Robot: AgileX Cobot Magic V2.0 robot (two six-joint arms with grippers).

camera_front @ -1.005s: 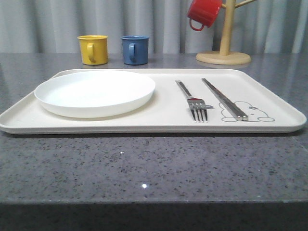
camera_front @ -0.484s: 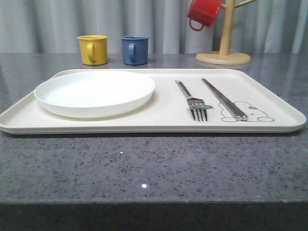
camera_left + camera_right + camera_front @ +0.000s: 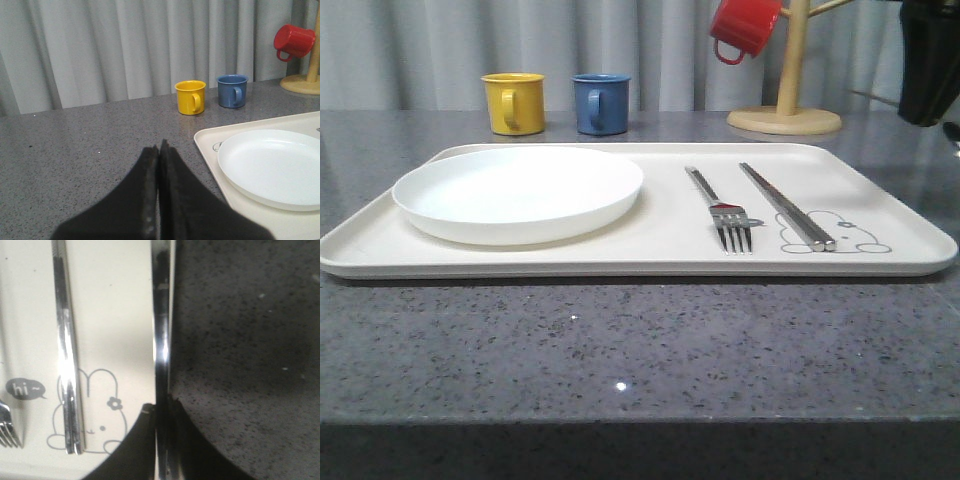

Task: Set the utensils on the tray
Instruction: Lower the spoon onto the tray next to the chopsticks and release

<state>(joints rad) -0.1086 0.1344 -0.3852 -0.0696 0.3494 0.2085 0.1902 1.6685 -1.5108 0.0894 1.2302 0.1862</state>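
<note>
Already on the tray (image 3: 650, 255): one fork (image 3: 728, 218), two chopsticks (image 3: 787, 206); right hand (image 3: 161, 412) clamped on spoon (image 3: 161, 330).

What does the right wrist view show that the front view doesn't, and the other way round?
Right wrist view's own: how the long silver utensil in the right claw lines up with the tray's edge.
Front view's own: white plate, yellow mug, blue mug, red mug hanging on a wooden stand.
Shared: the right claw shut on the utensil, the tray, fork, chopsticks and rabbit drawing.
</note>
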